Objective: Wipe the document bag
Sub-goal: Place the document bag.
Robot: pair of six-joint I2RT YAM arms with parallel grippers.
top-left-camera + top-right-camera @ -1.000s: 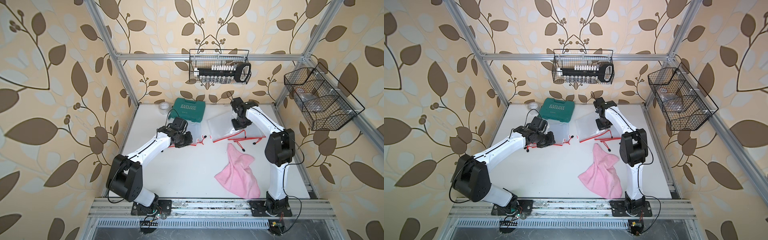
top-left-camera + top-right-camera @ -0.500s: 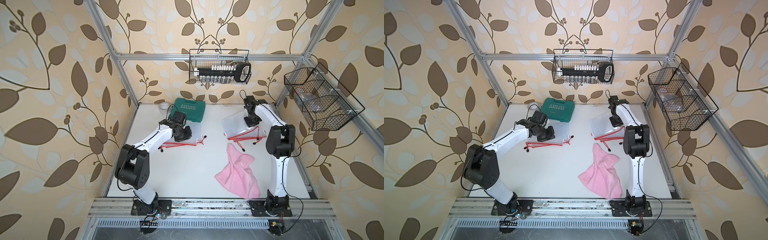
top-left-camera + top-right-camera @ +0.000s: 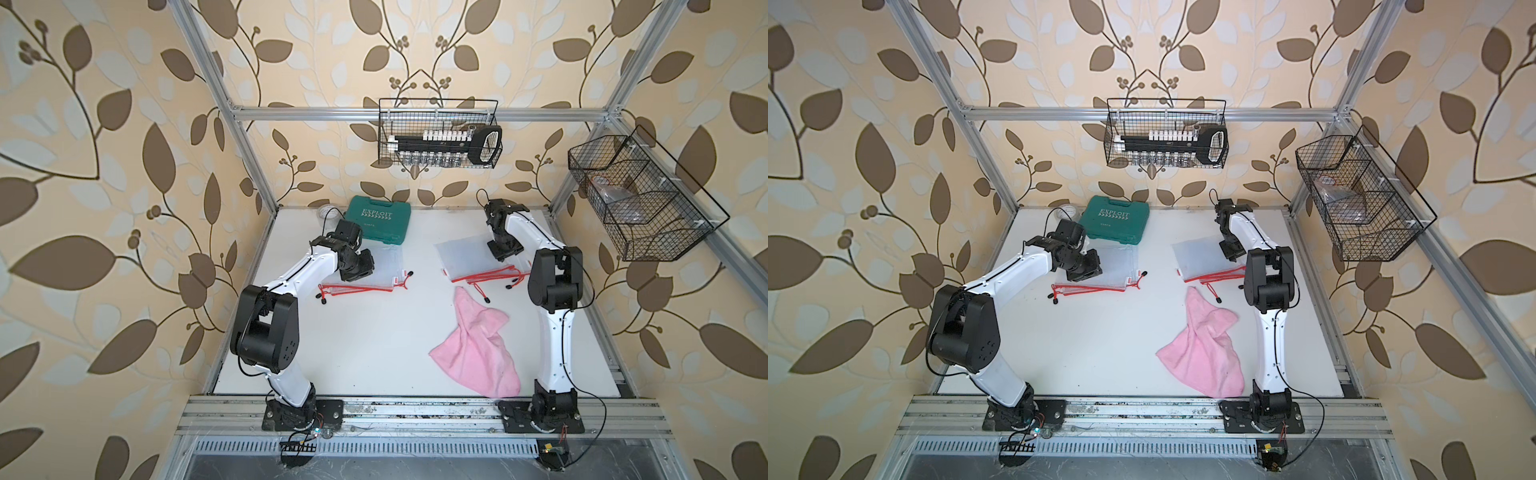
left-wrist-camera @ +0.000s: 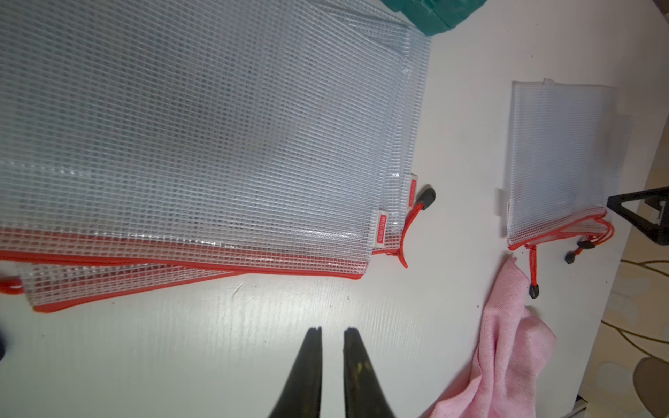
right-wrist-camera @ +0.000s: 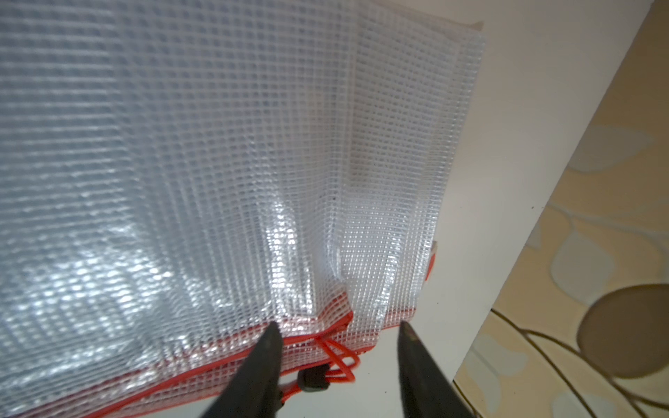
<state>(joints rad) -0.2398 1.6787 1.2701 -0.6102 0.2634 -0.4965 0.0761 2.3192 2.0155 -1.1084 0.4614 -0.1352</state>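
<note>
My right claw (image 5: pixel 338 325) is spread wide and pinches nothing. Its two tips stand on either side of a corner of the see-through mesh plastic document bag (image 3: pixel 465 253), right at the red zip edge. That bag tops a small pile near the back right corner of the white worktop (image 3: pixel 374 353), and both top views show it. I think this claw is open so the bag can lie flat by itself, big face up, ready to be rubbed. My left claw (image 4: pixel 332 331) is almost pressed together, with only a thin gap, and holds nothing. It hangs low by the other pile of mesh bags (image 3: pixel 388 266), which sits just in front of the green plastic tool case (image 3: pixel 380 224) at the back left. The soft pink cloth (image 3: pixel 478 345) lies crumpled toward the front right, with its tip just in front of the document bag. No claw touches it, so I guess the wiping has not begun. The document bag's long side runs across the worktop from left to right, a little slanted. Its red zip edge points toward the front edge, with the pull cords toward the right end.
</note>
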